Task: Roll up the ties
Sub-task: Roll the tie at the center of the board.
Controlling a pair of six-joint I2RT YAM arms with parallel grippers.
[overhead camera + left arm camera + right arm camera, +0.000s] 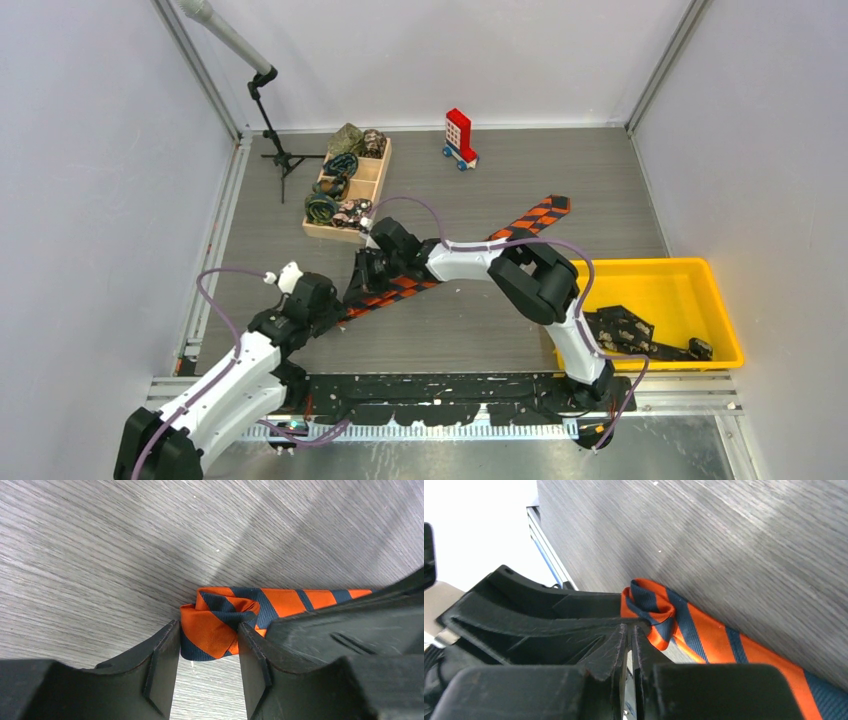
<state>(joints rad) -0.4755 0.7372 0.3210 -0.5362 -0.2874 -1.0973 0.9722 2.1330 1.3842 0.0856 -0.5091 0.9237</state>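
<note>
An orange-and-dark striped tie (530,218) lies diagonally across the grey table, its lower-left end curled into a small roll (212,625). My left gripper (335,312) has its jaws against both sides of that roll, seen close in the left wrist view (207,630). My right gripper (368,270) sits just beside it over the tie. Its jaws are almost together, and its tips (630,626) are just short of the roll (649,605) with nothing visible between them. Flat tie runs off to the right (734,645).
A wooden box (330,233) at the back left holds several rolled ties (345,165). A yellow bin (690,268) at the right holds dark ties (620,330). A red-and-white toy block (459,135) stands at the back. A tripod stand (280,155) is at the far left.
</note>
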